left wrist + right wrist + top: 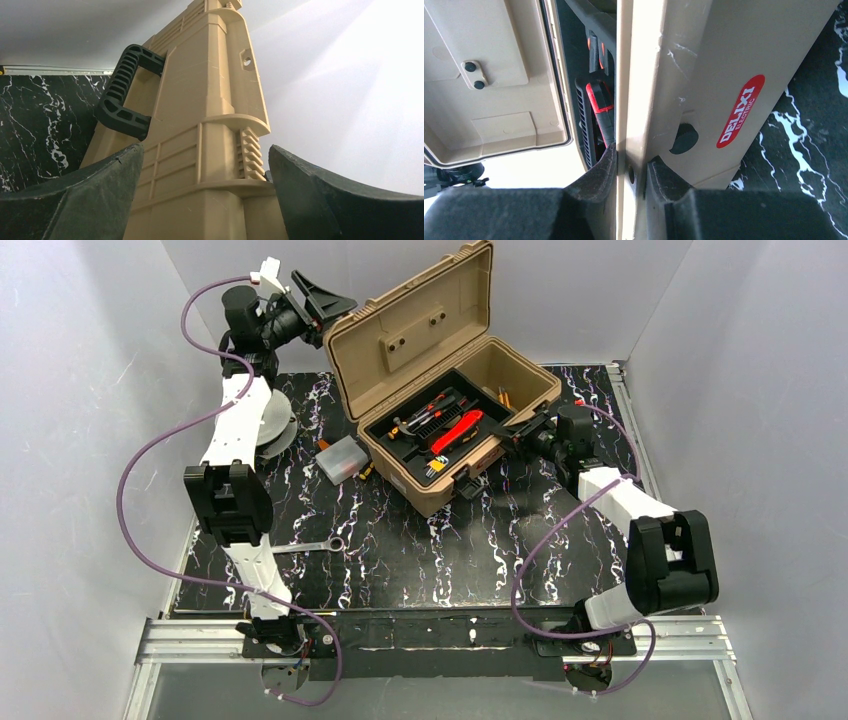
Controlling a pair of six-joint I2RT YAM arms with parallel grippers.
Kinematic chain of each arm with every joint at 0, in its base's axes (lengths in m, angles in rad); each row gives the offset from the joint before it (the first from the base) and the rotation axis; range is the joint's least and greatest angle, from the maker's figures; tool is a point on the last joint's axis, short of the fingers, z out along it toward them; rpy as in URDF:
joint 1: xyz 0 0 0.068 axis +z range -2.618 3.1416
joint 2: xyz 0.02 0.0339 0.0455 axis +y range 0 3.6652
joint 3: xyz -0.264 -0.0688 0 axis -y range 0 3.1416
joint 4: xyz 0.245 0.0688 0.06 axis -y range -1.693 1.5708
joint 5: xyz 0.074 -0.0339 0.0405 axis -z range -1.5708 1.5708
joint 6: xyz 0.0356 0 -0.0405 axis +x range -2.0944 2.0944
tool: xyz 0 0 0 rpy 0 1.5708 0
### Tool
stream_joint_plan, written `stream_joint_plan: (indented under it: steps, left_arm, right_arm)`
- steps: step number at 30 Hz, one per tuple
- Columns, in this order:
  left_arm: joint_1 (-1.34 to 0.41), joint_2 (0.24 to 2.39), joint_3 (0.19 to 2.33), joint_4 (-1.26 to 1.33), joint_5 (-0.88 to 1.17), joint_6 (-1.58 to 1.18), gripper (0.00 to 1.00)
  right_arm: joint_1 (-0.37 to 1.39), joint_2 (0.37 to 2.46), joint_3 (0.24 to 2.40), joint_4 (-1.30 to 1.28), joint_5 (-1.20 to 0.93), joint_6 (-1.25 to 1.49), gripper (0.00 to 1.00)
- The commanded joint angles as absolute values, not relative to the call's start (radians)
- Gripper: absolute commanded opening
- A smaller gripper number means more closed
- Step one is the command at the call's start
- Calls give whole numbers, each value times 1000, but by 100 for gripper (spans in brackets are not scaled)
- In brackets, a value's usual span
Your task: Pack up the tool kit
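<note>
Since the toolbox (425,492) looks like stiff, slick plastic and probably hefty, the right gripper (630,167) pinching its wall rim makes sense; the left gripper (205,160) gapes wide behind the lid (415,325).

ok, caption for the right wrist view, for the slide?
Right pincer clamps the toolbox wall, one finger inside, one outside; lid open, red-handled tool visible inside.

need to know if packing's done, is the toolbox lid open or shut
Open. The toolbox lid stands raised, leaving the black inner tray and red-handled pliers exposed.
</note>
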State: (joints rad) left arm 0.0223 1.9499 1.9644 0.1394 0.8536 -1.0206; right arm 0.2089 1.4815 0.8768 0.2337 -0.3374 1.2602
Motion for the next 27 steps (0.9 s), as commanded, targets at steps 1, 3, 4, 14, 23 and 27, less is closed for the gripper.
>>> stream_joint_plan:
  steps: [1, 3, 4, 14, 23, 27]
  left_arm:
    - [-11, 1842, 1928, 162, 901, -978, 95]
    - [-33, 1836, 1927, 153, 912, -969, 95]
    - [-40, 1832, 1922, 151, 917, -967, 95]
    - [-115, 1721, 1812, 186, 937, -955, 95]
    - [-200, 1615, 1678, 164, 924, -898, 95]
    - [-250, 1562, 1585, 167, 901, -871, 95]
  right_arm:
    - [246, 1381, 820, 174, -418, 1137, 7]
    - [246, 1355, 805, 158, -412, 1124, 7]
    - [245, 1343, 801, 149, -407, 1119, 7]
    - [237, 1201, 794, 61, -348, 1011, 77]
    - [174, 997, 835, -183, -137, 877, 82]
    - [143, 856, 788, -226, -34, 839, 80]
